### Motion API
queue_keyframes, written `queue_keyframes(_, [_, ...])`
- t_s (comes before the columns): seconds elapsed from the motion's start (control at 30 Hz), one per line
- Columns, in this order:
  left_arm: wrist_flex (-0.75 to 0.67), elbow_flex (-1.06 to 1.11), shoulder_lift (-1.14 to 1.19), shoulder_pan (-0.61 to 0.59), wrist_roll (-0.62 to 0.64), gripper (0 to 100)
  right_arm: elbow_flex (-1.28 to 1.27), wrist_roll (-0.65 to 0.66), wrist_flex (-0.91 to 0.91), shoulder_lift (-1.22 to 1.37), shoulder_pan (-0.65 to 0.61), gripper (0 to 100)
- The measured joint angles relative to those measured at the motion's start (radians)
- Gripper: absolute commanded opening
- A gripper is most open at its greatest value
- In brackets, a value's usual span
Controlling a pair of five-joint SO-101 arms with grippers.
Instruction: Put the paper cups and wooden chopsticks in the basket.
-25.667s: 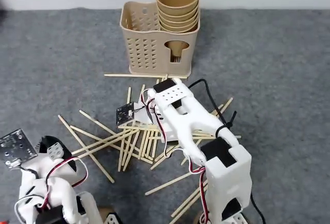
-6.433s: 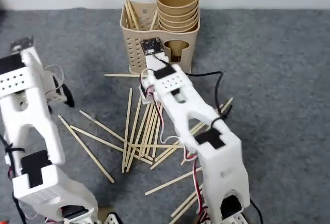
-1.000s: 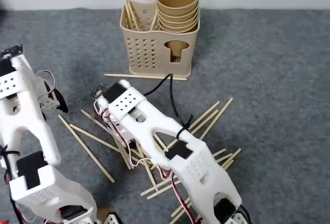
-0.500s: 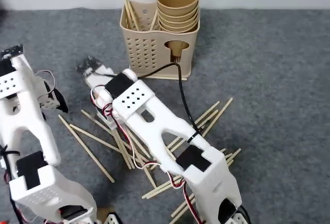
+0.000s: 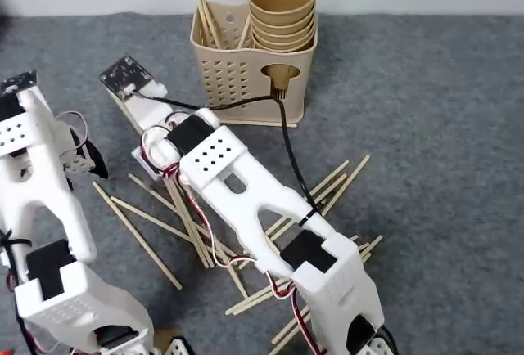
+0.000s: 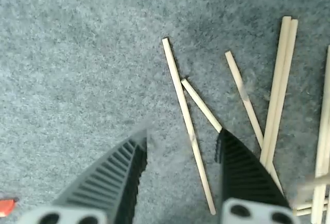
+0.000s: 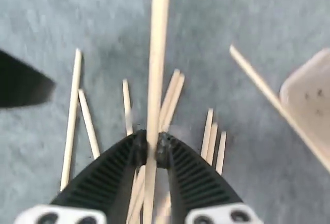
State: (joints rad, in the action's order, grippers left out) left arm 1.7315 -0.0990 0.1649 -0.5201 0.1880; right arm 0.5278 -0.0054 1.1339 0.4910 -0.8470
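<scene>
The chopstick (image 7: 157, 53) is light, thin and stiff, and I think its smooth wood can slip or swing when it is pinched. A grip near the middle should keep it from tipping. Right now the right gripper (image 7: 151, 149) is closed tight on it, and a long part sticks out past the fingertips. It hangs above the table (image 5: 426, 126), just to the left of the basket (image 5: 237, 77) at the far edge. The paper cups (image 5: 282, 11) sit stacked in the basket's right part, with a few sticks standing in its left part.

The left gripper (image 6: 181, 140) hangs with its fingers wide apart over loose chopsticks (image 5: 155, 224) near the table's left edge.

A second ago the right arm was low over the pile – now it has lifted and swung toward the basket. The left arm has not moved. Much earlier, the basket's left part had no sticks.
</scene>
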Motion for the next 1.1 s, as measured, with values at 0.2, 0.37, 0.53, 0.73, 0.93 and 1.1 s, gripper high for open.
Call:
queue_keyframes(0.2, [0.0,0.0,0.0,0.0,0.0,21,-0.002,0.0,-0.115,-0.084,0.02,0.8])
queue_keyframes(0.37, [0.0,0.0,0.0,0.0,0.0,21,-0.002,0.0,-0.196,-0.169,0.071,0.8])
queue_keyframes(0.53, [0.0,0.0,0.0,0.0,0.0,21,-0.002,0.0,-0.305,-0.269,0.133,0.8])
queue_keyframes(0.73, [0.0,0.0,0.0,0.0,0.0,21,-0.002,0.089,-0.574,-0.315,0.239,0.8])
queue_keyframes(0.93, [0.0,0.0,0.0,0.0,0.0,21,-0.002,0.203,-0.663,-0.315,0.27,0.8])
queue_keyframes(1.1, [0.0,0.0,0.0,0.0,0.0,21,-0.002,0.21,-0.667,-0.315,0.287,0.8])
